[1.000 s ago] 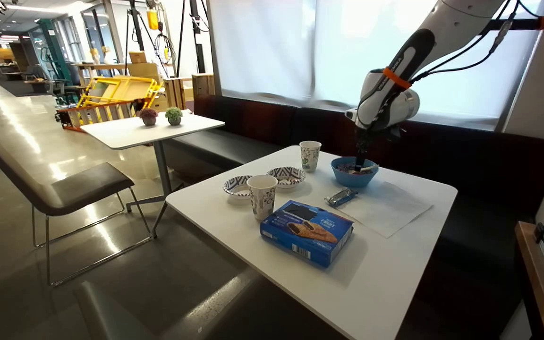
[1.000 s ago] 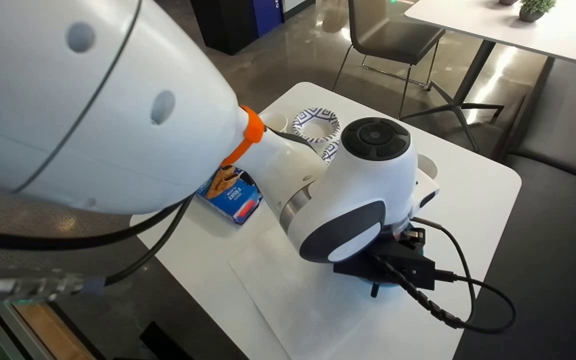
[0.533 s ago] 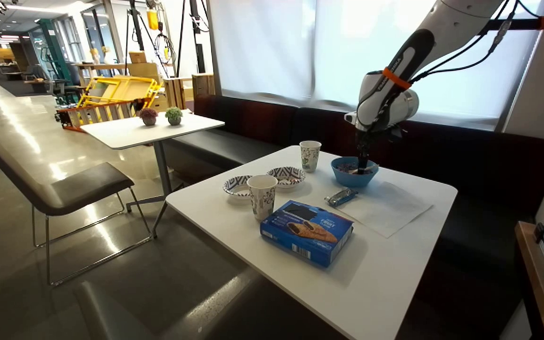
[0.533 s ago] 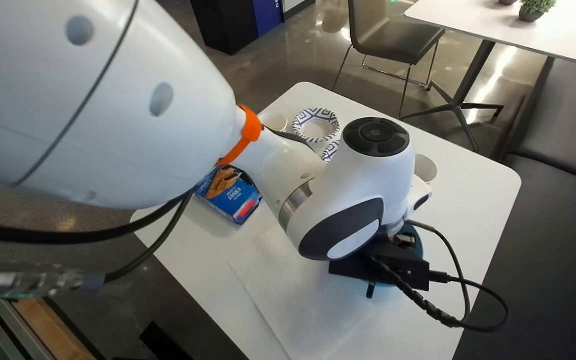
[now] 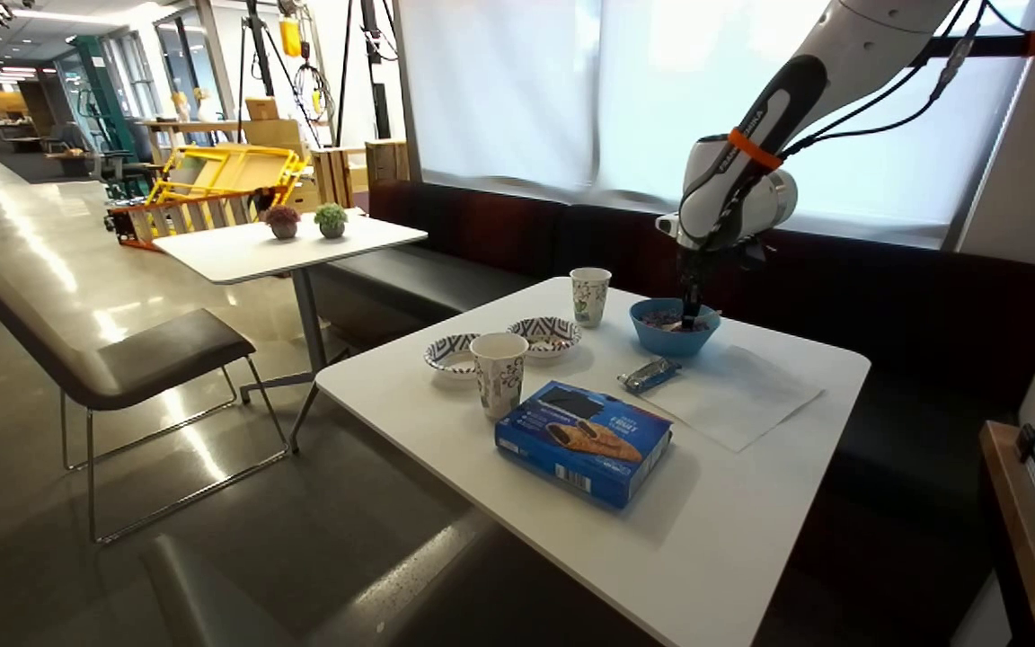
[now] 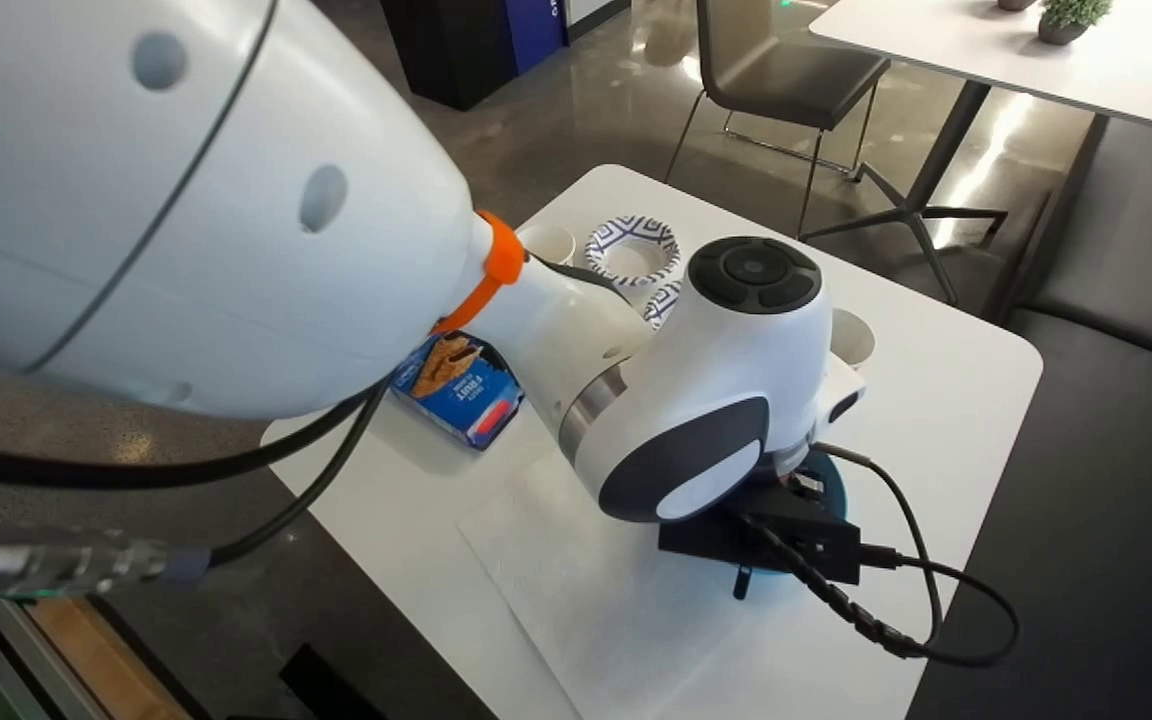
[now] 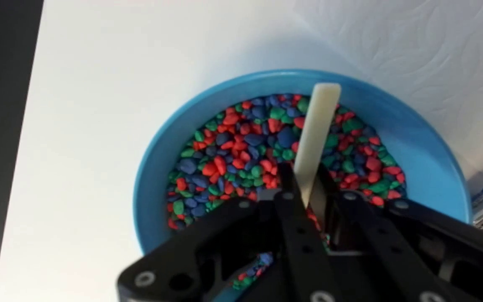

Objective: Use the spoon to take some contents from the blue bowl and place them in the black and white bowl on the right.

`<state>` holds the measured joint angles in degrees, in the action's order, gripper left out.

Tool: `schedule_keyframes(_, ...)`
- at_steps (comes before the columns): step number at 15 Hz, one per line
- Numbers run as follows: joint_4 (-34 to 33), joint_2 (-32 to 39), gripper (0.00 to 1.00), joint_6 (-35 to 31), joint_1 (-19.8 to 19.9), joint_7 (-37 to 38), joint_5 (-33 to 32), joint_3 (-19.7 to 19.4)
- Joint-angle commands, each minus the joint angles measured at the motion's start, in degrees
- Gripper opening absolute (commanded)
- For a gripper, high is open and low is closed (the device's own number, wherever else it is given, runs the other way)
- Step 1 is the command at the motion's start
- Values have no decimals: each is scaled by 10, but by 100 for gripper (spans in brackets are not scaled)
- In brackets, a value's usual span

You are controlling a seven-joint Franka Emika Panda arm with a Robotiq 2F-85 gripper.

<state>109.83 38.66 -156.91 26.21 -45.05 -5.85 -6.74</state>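
The blue bowl stands near the table's window side, filled with red, green and blue pebbles. In the wrist view my gripper reaches down into it, its fingers shut on the pale, flat handle of the spoon. The handle's free end leans toward the bowl's rim; the spoon's scoop is hidden behind the fingers. Of two black and white bowls, the right one holds a few small bits at its bottom. The arm covers part of that bowl in an exterior view.
Beside it sits another patterned bowl. A paper cup stands left of the blue bowl, and a second cup nearer the front. A foil packet, a paper napkin and a blue box lie toward the front.
Over the last second my gripper has moved slightly down, onto the spoon's handle, and its jaws have closed. The bowls and other objects stay put.
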Motion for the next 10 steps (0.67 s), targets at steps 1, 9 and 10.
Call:
schedule_keyframes(1, -1, 0, 4, 17, 4, 5, -5, 4)
schedule_keyframes(9, -21, 16, 4, 18, 35, 3, 7, 15)
schedule_keyframes(10, -15, 8, 4, 24, 33, 6, 4, 11)
